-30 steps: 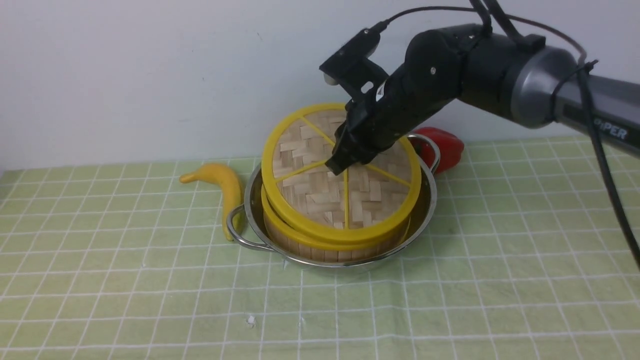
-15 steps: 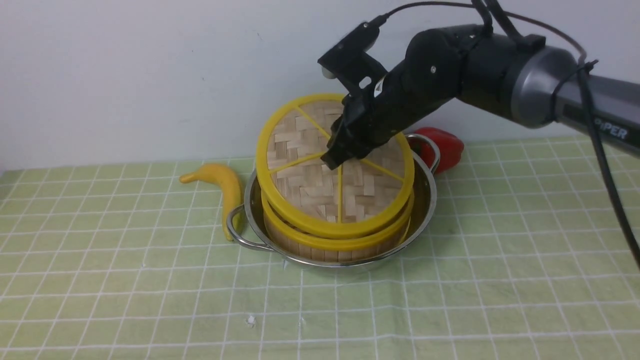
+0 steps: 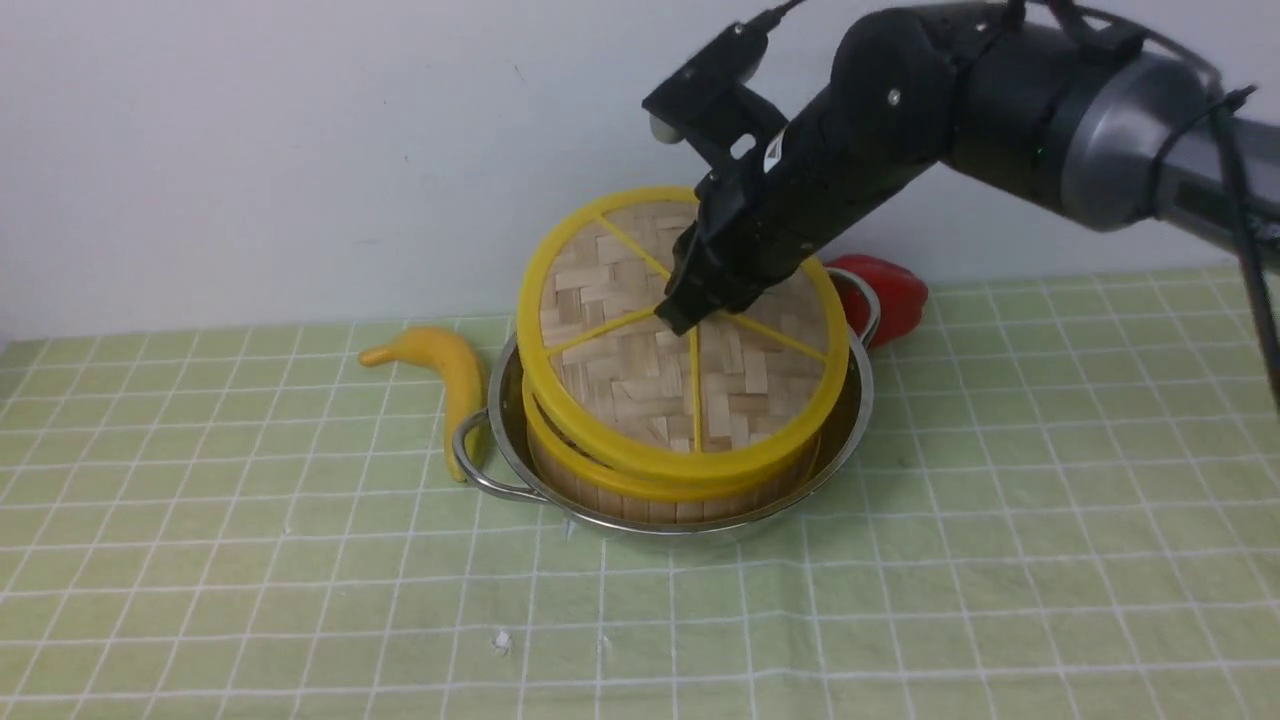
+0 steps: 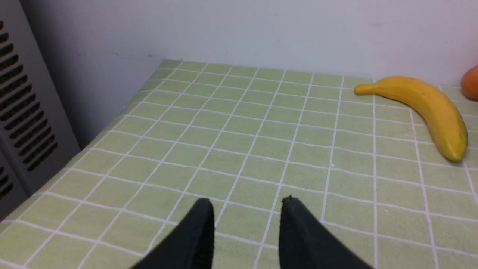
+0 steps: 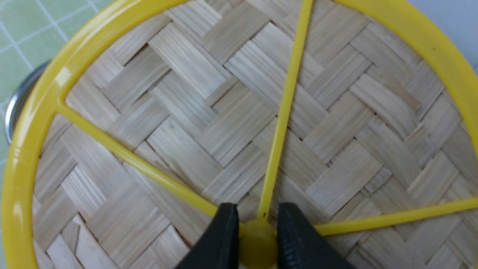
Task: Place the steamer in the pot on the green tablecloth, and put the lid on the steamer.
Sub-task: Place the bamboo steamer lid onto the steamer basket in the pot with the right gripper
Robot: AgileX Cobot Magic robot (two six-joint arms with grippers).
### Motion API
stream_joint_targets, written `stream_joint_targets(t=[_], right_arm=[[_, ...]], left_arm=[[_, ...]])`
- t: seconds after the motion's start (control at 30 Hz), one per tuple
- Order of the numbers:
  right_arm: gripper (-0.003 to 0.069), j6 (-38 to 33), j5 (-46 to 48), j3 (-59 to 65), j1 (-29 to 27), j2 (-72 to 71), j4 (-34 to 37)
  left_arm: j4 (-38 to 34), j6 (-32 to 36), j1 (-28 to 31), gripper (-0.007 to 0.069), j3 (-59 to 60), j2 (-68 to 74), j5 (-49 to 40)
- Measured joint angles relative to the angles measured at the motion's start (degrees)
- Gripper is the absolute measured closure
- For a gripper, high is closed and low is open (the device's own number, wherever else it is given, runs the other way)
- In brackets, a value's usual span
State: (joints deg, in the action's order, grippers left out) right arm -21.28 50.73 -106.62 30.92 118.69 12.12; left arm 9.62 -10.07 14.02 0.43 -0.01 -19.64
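Right wrist view shows gripper [image 5: 255, 215] clamping lid [image 5: 209, 123].

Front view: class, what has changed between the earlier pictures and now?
The right gripper, jaws shut on the knob of the lid, rose slightly, raising the lid's far edge so it tilts more steeply over the steamer. Nothing was taken or released. The pot, steamer, banana and red pepper stayed put.

The lid [image 3: 690, 400] is covering the steamer [image 3: 640, 500], so whatever's inside isn't showing. That red pepper [image 3: 895, 295] is peeking out half-hidden behind the pot [image 3: 850, 405] handle, and some orange thing [image 4: 471, 82] is getting cropped by the left wrist view's edge.
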Motion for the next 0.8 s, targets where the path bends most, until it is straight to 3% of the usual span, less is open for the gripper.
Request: stream_joint_targets(t=[0.8], right_arm=[[0.0515,0.0,-4.2,0.0,0.0,2.1,0.7]], left_arm=[[0.0,0.0,0.0,0.0382,0.0,0.0,0.0]])
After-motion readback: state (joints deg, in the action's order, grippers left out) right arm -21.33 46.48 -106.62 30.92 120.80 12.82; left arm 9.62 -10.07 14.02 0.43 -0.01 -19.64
